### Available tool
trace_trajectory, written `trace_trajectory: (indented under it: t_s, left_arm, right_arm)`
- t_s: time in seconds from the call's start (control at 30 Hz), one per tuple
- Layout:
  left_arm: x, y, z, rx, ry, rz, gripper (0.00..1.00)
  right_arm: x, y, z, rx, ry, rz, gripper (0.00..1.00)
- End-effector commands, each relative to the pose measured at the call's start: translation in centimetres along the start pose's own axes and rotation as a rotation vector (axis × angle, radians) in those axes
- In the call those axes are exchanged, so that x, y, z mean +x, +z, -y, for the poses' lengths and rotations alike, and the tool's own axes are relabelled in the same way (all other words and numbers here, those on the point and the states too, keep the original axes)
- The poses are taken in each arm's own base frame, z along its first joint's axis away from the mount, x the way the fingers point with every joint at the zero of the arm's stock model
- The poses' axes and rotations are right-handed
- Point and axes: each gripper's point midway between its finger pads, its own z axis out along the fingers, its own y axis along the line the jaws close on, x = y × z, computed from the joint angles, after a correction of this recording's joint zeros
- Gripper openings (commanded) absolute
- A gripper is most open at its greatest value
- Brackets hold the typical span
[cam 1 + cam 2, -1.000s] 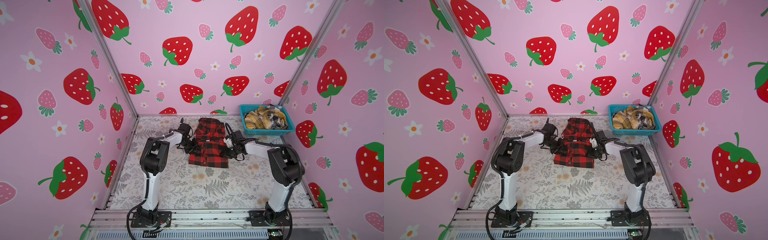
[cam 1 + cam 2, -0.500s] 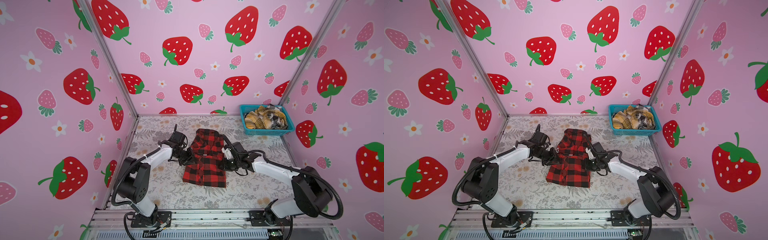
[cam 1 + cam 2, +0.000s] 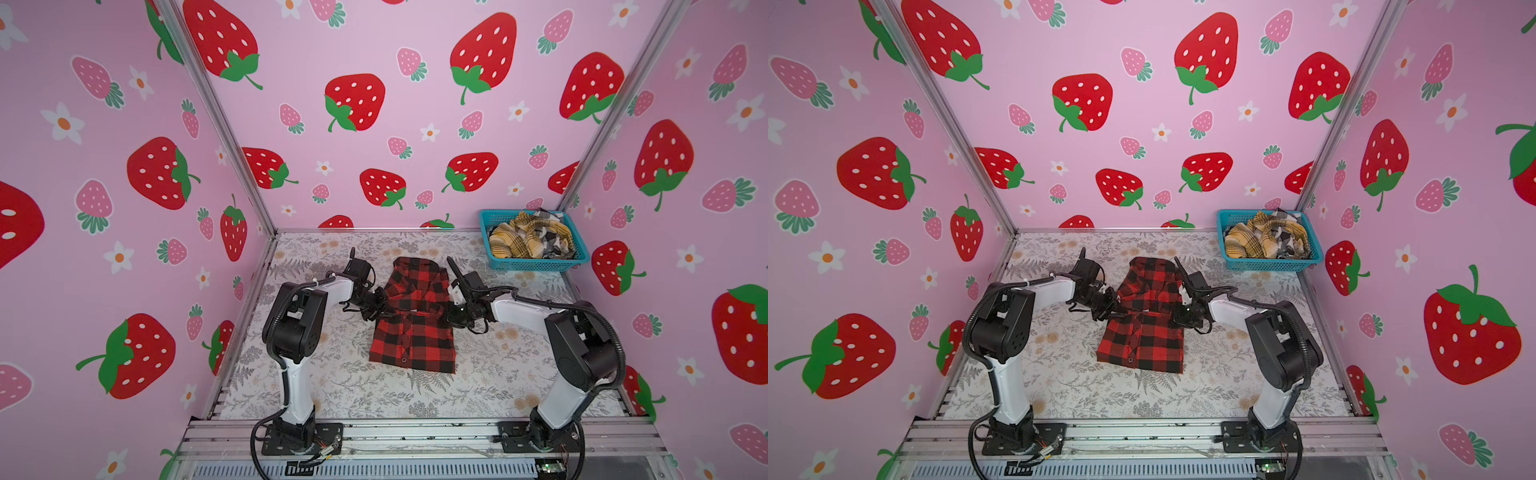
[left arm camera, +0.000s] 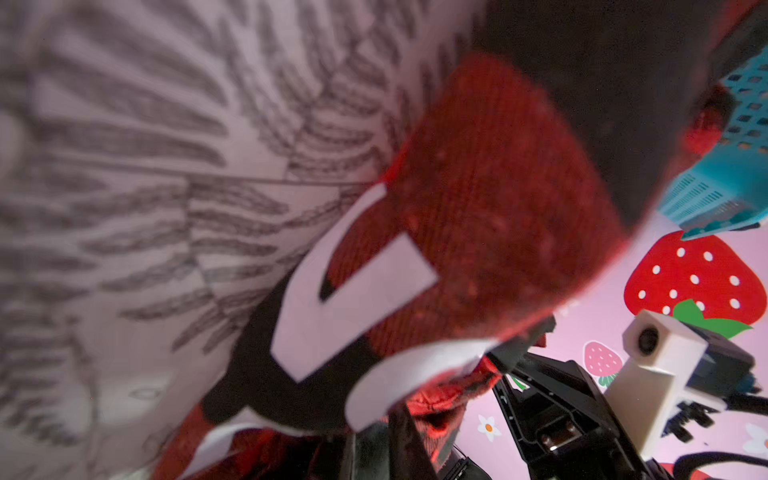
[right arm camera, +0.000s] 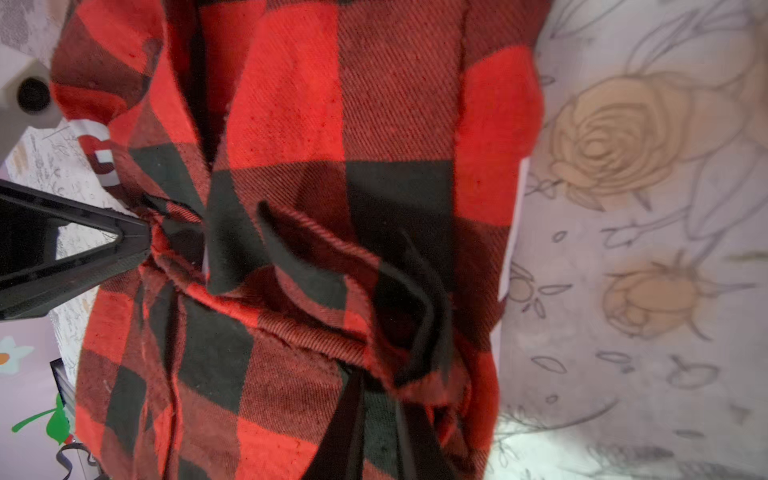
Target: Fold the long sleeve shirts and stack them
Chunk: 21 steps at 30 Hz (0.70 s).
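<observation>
A red-and-black check long sleeve shirt (image 3: 411,345) (image 3: 1142,349) lies lengthwise mid-table, collar toward the back wall. It is bunched into a cross fold at its waist. My left gripper (image 3: 384,313) (image 3: 1119,311) is shut on the shirt's left edge at that fold. My right gripper (image 3: 446,318) (image 3: 1177,318) is shut on the right edge. In the left wrist view, white lettering shows on the lifted shirt (image 4: 478,208) above the left gripper (image 4: 390,415). In the right wrist view, the shirt (image 5: 332,124) puckers around the right gripper (image 5: 378,386). A mustard-yellow plaid shirt (image 3: 519,241) and a black-and-white plaid one (image 3: 552,241) lie crumpled in the basket.
The turquoise mesh basket (image 3: 536,262) (image 3: 1271,264) stands in the back right corner against the walls. Pink strawberry walls close in the floral table (image 3: 332,395) on three sides. A metal rail (image 3: 415,432) with both arm bases runs along the front.
Held by both grippers, the shirt has slid from near the back wall toward the front. Both arms stretched low half a second ago and now stand with raised elbows again.
</observation>
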Motion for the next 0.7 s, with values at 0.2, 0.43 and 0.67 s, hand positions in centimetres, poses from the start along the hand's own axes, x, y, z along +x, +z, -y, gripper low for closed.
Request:
trace_trajectory:
  t_s: [0.2, 0.43, 0.67]
  left_arm:
    - [2.9, -8.2, 2.3, -0.026, 0.119, 0.166, 0.4]
    - [7.8, -13.9, 0.2, -0.089, 0.208, 0.289, 0.5]
    - [11.6, -10.0, -1.4, -0.002, 0.145, 0.106, 0.29]
  right_arm:
    - [0.3, -5.6, -2.5, -0.009, -0.095, 0.06, 0.51]
    - [6.4, -8.9, -1.7, 0.014, -0.053, 0.04, 0.68]
    - [9.4, -9.6, -2.3, -0.059, 0.004, 0.064, 0.46]
